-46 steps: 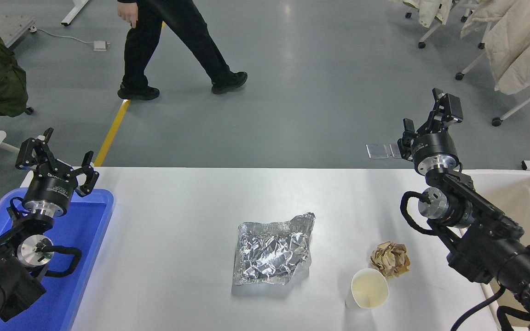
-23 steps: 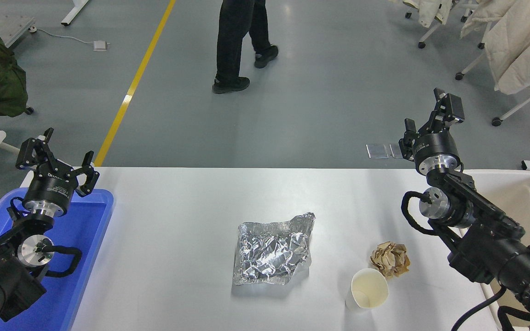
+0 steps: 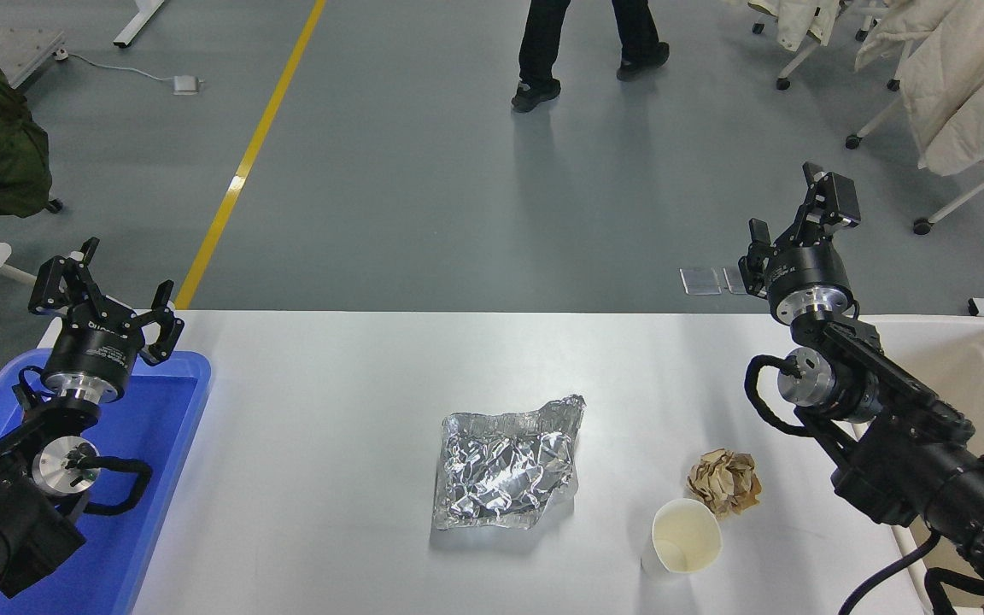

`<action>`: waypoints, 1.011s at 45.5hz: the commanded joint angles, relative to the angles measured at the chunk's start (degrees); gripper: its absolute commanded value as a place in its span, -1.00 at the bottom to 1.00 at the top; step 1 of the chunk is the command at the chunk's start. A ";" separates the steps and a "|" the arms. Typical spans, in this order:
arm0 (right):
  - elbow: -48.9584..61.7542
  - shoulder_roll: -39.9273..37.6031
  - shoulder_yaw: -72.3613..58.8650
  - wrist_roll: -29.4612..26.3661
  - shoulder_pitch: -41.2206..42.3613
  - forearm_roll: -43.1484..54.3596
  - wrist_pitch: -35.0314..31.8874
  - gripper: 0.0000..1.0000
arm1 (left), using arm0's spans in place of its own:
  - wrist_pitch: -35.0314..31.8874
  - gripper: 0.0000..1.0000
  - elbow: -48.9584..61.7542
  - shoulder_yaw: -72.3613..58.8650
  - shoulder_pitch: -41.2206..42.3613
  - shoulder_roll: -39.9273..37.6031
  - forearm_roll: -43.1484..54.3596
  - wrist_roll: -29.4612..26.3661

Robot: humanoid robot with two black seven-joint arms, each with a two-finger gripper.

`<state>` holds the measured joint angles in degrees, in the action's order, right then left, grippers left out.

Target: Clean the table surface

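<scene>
The white table surface (image 3: 330,410) holds a crumpled sheet of silver foil (image 3: 505,465) at its middle, a crumpled brown paper ball (image 3: 724,481) to the right, and an empty white paper cup (image 3: 686,535) just in front of the ball. My right gripper (image 3: 787,209) is open and empty, raised above the table's far right edge, well behind the ball and cup. My left gripper (image 3: 108,286) is open and empty, parked over the far end of the blue tray at the lower left.
A blue plastic tray (image 3: 163,444) lies at the table's left edge under my left arm. A cream-white bin (image 3: 983,367) stands at the right edge behind my right arm. A person's legs (image 3: 586,43) show on the floor beyond the table.
The person on the far floor has walked from the left to the right. My right gripper has barely shifted; the left arm and the things on the table have not moved.
</scene>
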<state>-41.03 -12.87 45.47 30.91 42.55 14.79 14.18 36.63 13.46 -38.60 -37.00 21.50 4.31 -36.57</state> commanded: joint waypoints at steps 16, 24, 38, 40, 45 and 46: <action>-0.28 -3.74 -5.65 0.02 -0.10 -0.46 -13.65 1.00 | 0.02 1.00 -0.01 0.02 0.00 0.03 0.00 0.00; -4.05 -9.27 -18.21 -0.06 2.71 0.51 -13.65 1.00 | 0.02 1.00 0.08 0.02 0.00 0.03 0.00 0.00; -12.32 -16.49 -37.11 -0.50 9.83 6.30 -12.86 1.00 | 0.02 1.00 0.08 -0.07 -0.09 -0.05 0.00 0.00; -12.50 -16.49 -39.66 -0.94 10.62 8.58 -12.34 1.00 | 0.02 1.00 -0.01 0.02 0.00 0.03 0.00 0.00; -12.50 -16.49 -44.76 -2.52 11.59 14.82 -11.37 1.00 | 0.02 1.00 0.08 0.02 -0.09 0.03 0.00 0.00; -12.41 -16.49 -45.73 -2.87 11.76 16.22 -11.19 1.00 | 0.02 1.00 -0.01 0.02 -0.09 0.03 0.00 0.00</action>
<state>-51.40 -27.28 11.96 30.07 50.86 21.25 1.68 36.65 13.52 -38.58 -37.07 21.50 4.30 -36.56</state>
